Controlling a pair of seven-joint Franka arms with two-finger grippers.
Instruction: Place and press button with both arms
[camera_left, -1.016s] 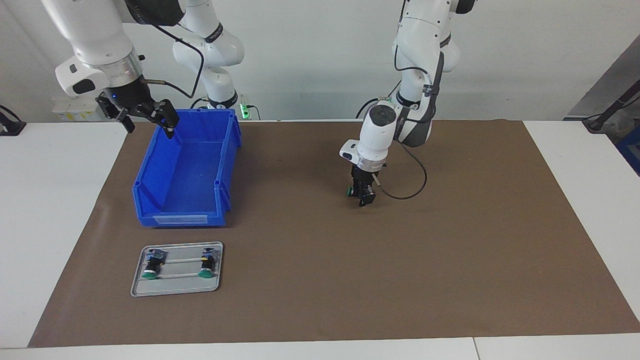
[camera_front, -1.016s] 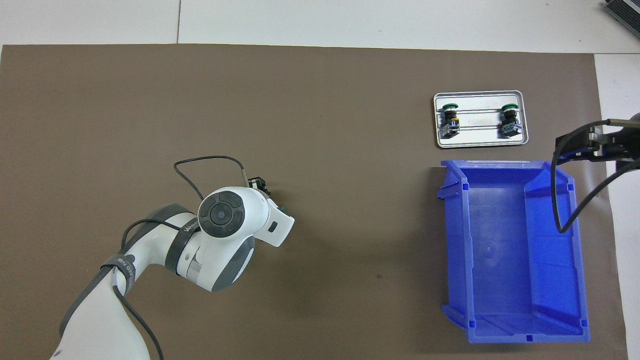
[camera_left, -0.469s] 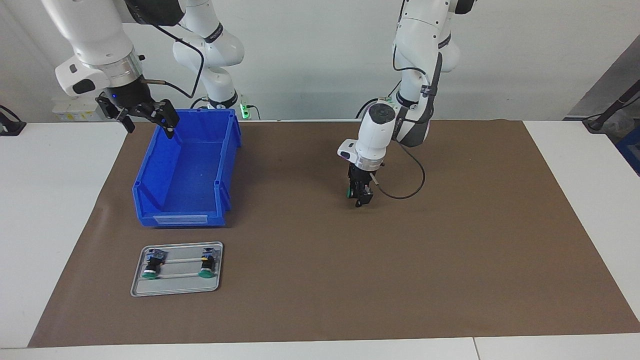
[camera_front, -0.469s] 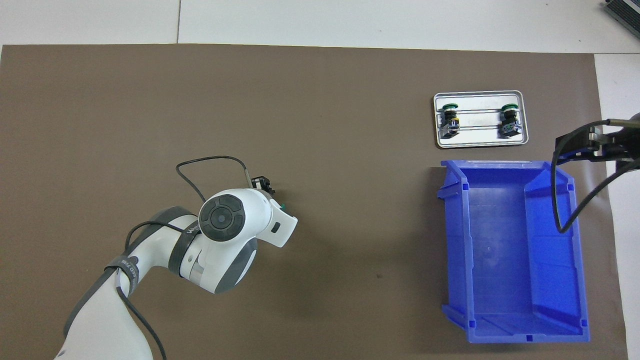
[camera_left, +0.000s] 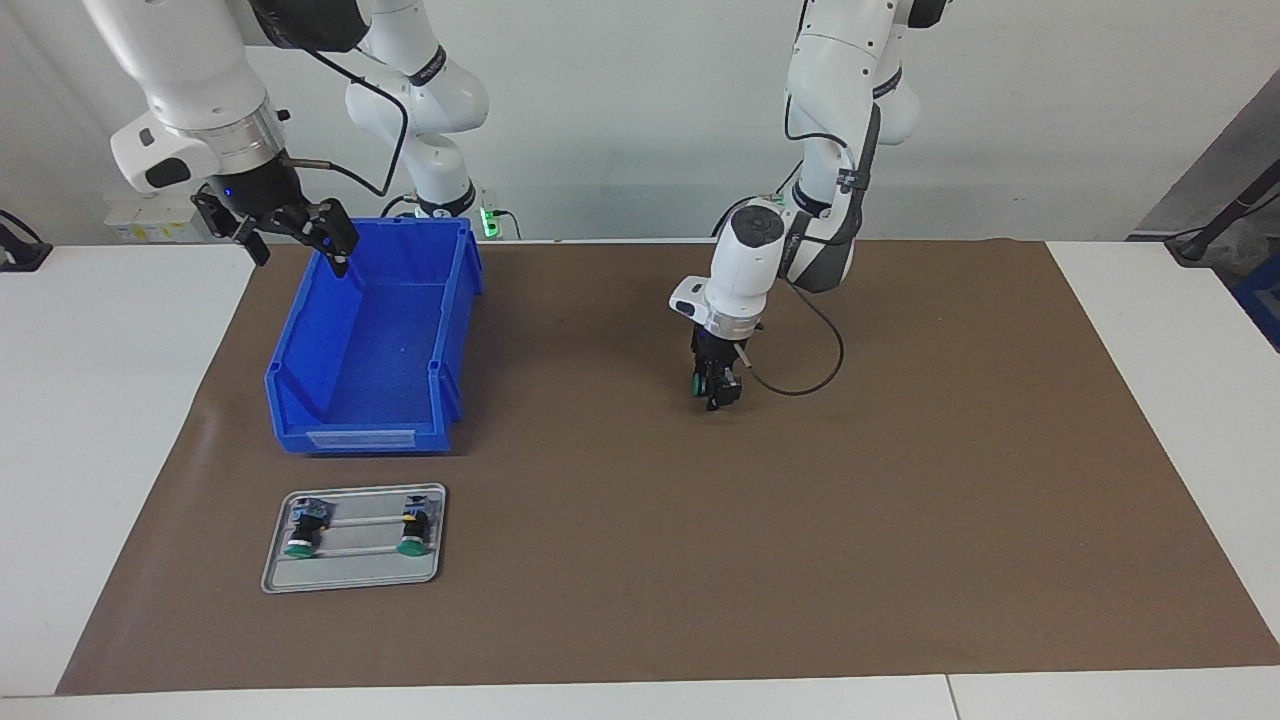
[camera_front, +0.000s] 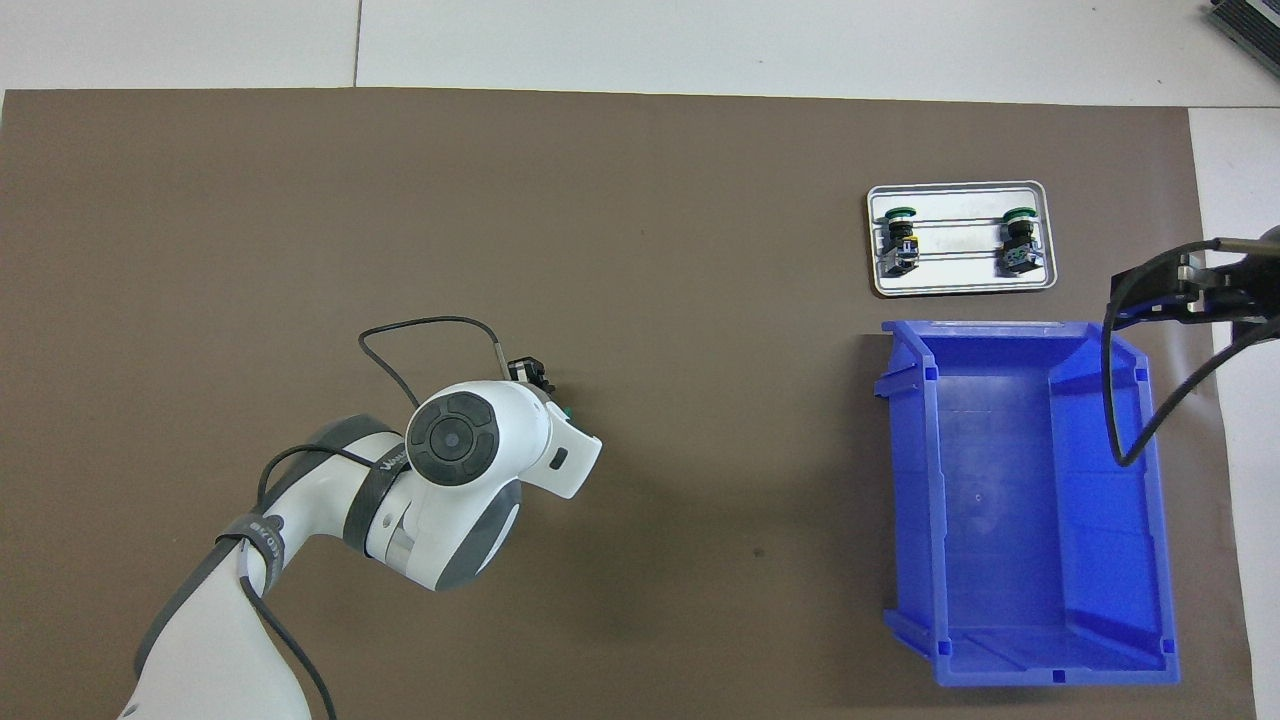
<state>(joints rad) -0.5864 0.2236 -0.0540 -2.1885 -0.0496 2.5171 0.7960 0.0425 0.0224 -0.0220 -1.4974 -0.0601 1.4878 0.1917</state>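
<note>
Left black two-finger gripper (camera_left: 716, 388), fingers open around the green-capped push-button (camera_left: 694, 383), drifted slightly toward the blue plastic bin (camera_left: 372, 340), carrying on; right gripper (camera_left: 290, 232) waited spread open over the bin's rim.

"Where is the left arm?"
"It bends down from its base. Its wrist points at the table. The left gripper (camera_left: 717, 390) hangs low over the middle, with its fingers partly open."
"And the right arm?"
"It is up high at its own end. The right gripper (camera_left: 292, 234) points down, and its two fingers (camera_left: 335, 232) are spread wide apart. It waits."
</note>
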